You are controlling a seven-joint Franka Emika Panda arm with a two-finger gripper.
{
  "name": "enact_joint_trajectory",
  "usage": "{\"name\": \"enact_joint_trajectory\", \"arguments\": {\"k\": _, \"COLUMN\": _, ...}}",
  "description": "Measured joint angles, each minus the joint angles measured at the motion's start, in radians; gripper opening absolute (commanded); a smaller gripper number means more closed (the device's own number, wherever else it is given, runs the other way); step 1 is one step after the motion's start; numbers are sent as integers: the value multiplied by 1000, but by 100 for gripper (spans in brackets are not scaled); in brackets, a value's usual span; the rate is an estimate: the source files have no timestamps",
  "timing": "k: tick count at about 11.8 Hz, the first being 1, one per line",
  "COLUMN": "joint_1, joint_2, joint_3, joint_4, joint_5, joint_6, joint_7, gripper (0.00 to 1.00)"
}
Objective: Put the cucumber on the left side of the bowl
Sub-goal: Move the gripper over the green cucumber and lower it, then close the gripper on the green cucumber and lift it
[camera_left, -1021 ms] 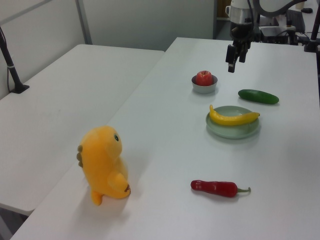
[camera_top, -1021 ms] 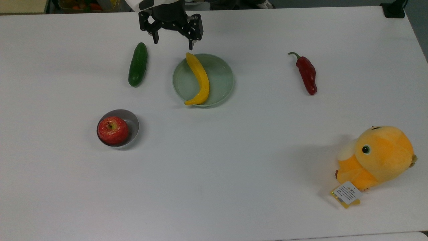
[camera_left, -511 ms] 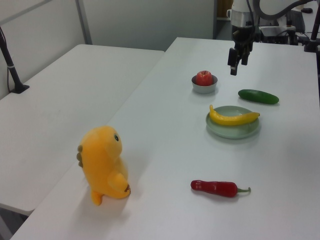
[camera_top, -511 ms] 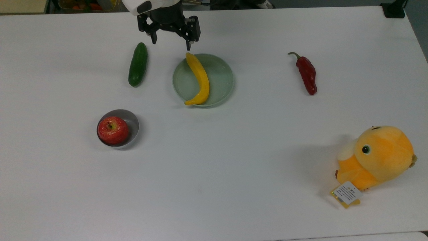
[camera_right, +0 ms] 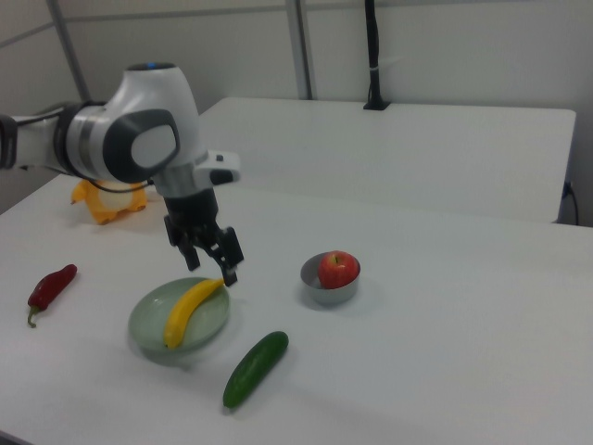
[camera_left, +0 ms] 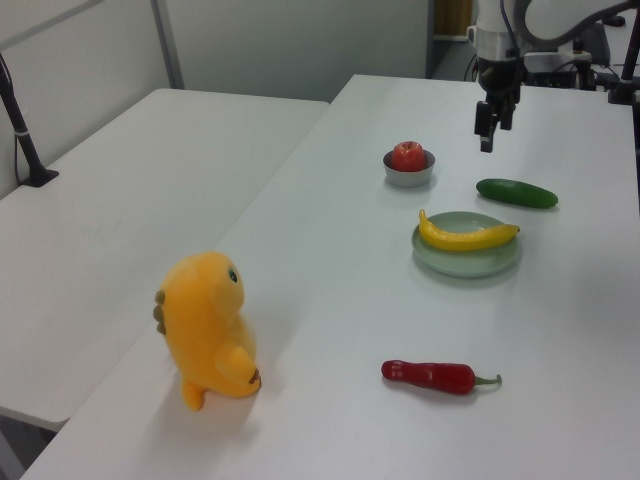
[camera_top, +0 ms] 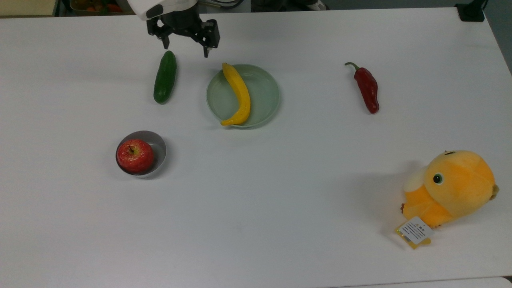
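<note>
gripper [camera_top: 186, 48]: fingers spread, holding nothing, raised over the table [camera_top: 280, 224] just beyond the cucumber's far end. cucumber [camera_top: 165, 77]: flat on the table, beside the pale green dish [camera_top: 264, 96] with banana [camera_top: 238, 94]. grey bowl [camera_top: 159, 149]: holds an apple [camera_top: 135, 155], well apart from the cucumber.

The gripper [camera_top: 186, 44] looked like matt black plastic or metal, under a glossy white arm shell [camera_right: 148, 111]. Just below it the cucumber [camera_top: 165, 77] had a smooth, faintly shiny dark green skin. Beside that, the banana [camera_top: 237, 94] was smooth and slightly waxy in a pale green, satin-finished dish [camera_top: 264, 96]. Farther off, the apple [camera_top: 135, 155] shone glossily in a smooth grey bowl [camera_top: 160, 149]. The chili pepper [camera_top: 368, 88] gleamed, the toy [camera_top: 452, 186] was fuzzy plush with a paper tag [camera_top: 416, 231], and the table [camera_top: 256, 208] was matt white.
</note>
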Motion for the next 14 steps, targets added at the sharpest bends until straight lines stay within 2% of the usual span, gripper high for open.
{"name": "enact_joint_trajectory", "arguments": {"k": 3, "joint_1": -61, "joint_2": -8, "joint_3": -2, "joint_4": -82, "joint_5": -59, "joint_6": 35, "joint_7": -47, "gripper": 100}}
{"name": "enact_joint_trajectory", "arguments": {"k": 6, "joint_1": -96, "joint_2": 1, "joint_3": -7, "joint_4": -109, "joint_5": -69, "joint_6": 40, "joint_7": -118, "gripper": 100}}
{"name": "enact_joint_trajectory", "arguments": {"k": 10, "joint_1": -113, "joint_2": 98, "joint_3": -14, "joint_4": -121, "joint_5": -84, "joint_6": 132, "joint_7": -140, "gripper": 100}}
{"name": "enact_joint_trajectory", "arguments": {"k": 14, "joint_1": -113, "joint_2": 161, "joint_3": -14, "joint_4": -122, "joint_5": -100, "joint_6": 137, "joint_7": -143, "gripper": 99}}
